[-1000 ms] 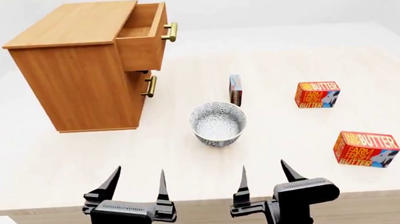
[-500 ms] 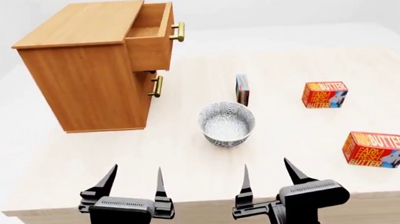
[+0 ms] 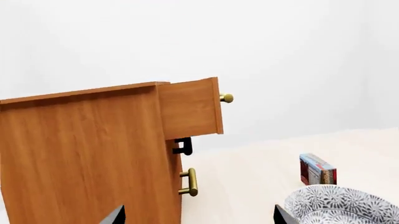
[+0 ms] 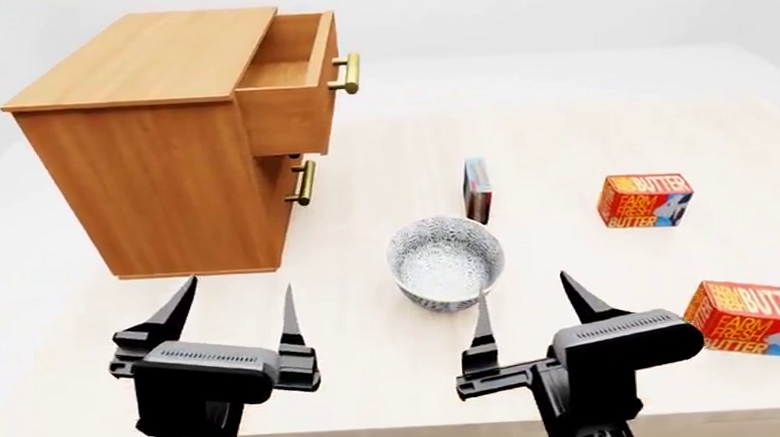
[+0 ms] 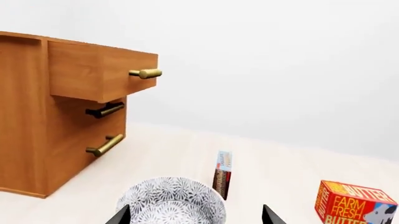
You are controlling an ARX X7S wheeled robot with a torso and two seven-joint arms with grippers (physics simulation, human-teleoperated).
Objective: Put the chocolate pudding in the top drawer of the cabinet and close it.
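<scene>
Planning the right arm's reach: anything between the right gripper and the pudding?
Yes. In the head view the patterned bowl sits between the right gripper and the pudding, just in front of the box.

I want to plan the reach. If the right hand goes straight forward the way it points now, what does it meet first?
Most likely the patterned bowl: it sits just ahead of the open right hand. The chocolate pudding stands behind the bowl. Depth is hard to judge.

Both grippers matte black. Left gripper & right gripper: boxy housing w/ ribbed grille strip along the front edge, two thin fingers tapering to sharp points. Black wrist posts below. No cables or markings seen.
</scene>
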